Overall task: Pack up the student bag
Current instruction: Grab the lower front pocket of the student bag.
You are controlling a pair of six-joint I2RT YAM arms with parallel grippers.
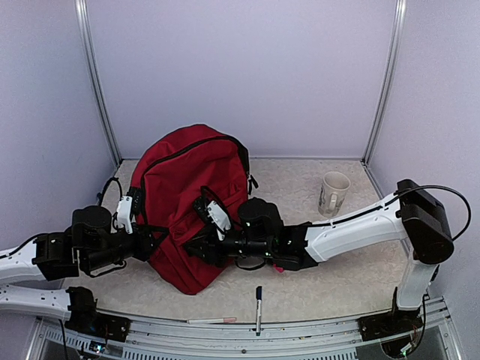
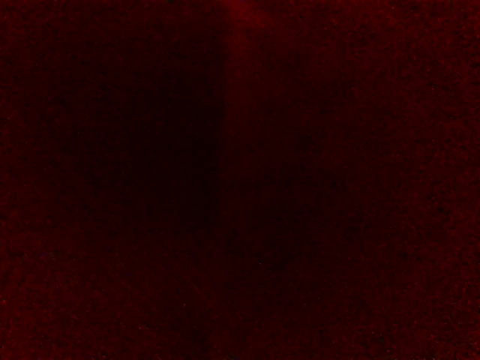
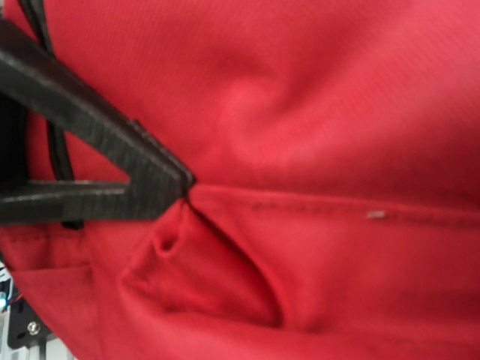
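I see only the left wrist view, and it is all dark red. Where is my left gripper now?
Observer: In the top view, the left gripper is pushed against the left edge of the large dark red fabric backpack, so your camera faces cloth.
Operator: And the right gripper?
Observer: The right gripper is shut on a fold of the backpack's fabric, beside a seam.
Operator: Is anything outside the bag?
Observer: A cream ceramic mug stands upright to the right of the backpack.

L pincer (image 1: 152, 241) closed, R pincer (image 3: 184, 187) pinched tight, both forearms stretched inward, low.
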